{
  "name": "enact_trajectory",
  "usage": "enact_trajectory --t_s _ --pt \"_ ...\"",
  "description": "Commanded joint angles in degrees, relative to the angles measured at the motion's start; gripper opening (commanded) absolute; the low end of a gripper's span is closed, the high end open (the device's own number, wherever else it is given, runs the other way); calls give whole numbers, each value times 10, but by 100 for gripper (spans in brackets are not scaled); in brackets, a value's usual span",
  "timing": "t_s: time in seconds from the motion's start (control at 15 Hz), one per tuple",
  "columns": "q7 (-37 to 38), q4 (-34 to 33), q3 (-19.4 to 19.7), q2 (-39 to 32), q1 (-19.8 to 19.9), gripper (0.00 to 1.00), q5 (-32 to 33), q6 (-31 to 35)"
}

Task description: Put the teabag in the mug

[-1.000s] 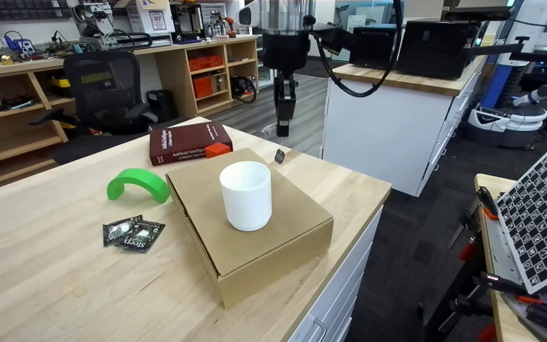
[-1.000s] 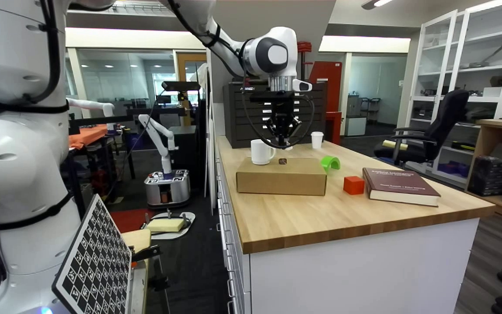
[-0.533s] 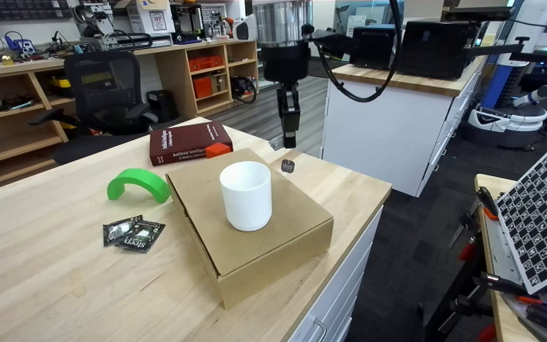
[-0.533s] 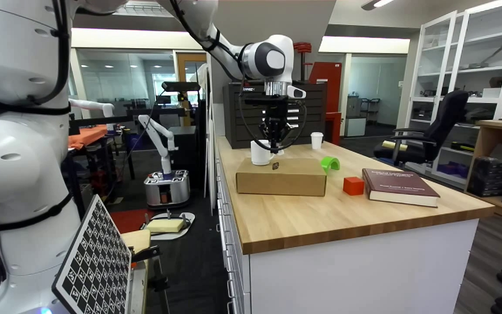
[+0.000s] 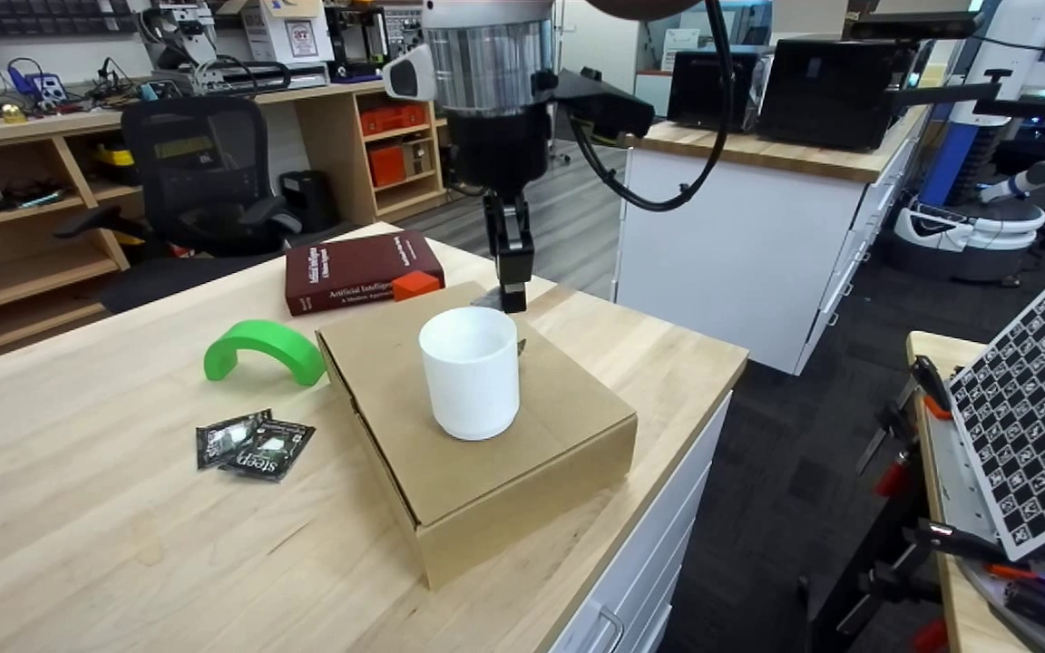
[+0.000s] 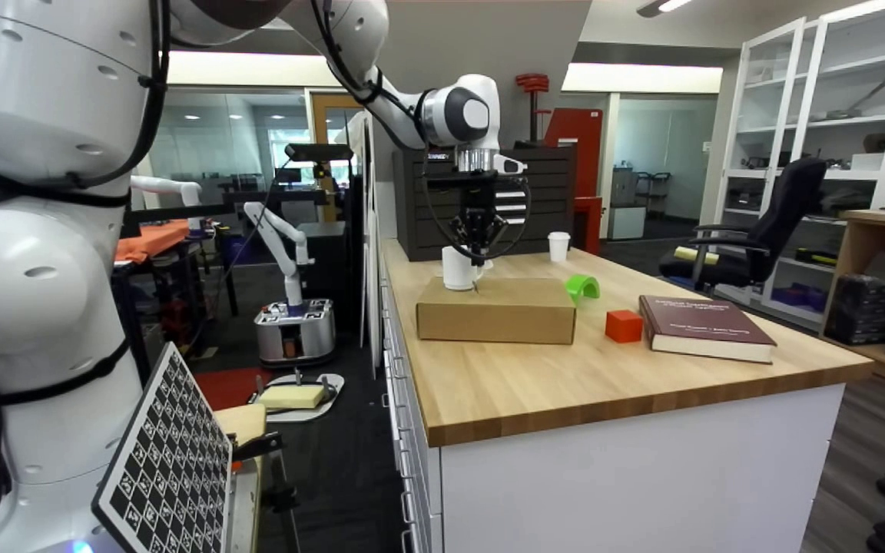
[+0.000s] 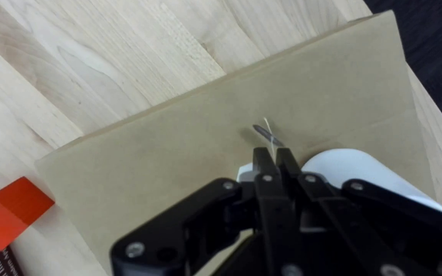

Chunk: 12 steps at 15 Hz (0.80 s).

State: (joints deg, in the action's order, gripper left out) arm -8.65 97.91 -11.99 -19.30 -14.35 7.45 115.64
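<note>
The white mug (image 5: 471, 376) stands upright on a brown cardboard box (image 5: 568, 417); its handle side shows in an exterior view (image 6: 458, 269). My gripper (image 5: 513, 301) is just behind the mug's rim there, and in the wrist view (image 7: 271, 153) it is beside the mug (image 7: 359, 170). The jaws are nearly together on the teabag (image 5: 489, 298), whose pale pouch sticks out beside the fingers, also in the wrist view (image 7: 245, 171). A thin string runs between the fingertips to a dark tag (image 7: 268, 135) hanging above the box. The mug's inside is hidden in the wrist view.
A green arch (image 5: 264, 349) and dark square packets (image 5: 255, 444) lie on the table. A red block (image 5: 415, 286) and a thick maroon book (image 5: 359, 270) lie beyond the box. A white paper cup (image 6: 558, 246) stands farther along. The box lies near the table edge.
My gripper has moved down and closer to the mug, still carrying the teabag. The tag now hangs low and is partly hidden behind the mug. The mug and box have not moved.
</note>
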Motion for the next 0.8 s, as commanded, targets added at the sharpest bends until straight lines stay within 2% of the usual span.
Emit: enact_trajectory --t_s 0.0,0.47,0.73 --pt "21 -43 4 -14 -17 3 38 -11" --pt "28 -58 5 -16 -26 3 68 1" --pt "25 -63 3 -14 -23 3 65 3"
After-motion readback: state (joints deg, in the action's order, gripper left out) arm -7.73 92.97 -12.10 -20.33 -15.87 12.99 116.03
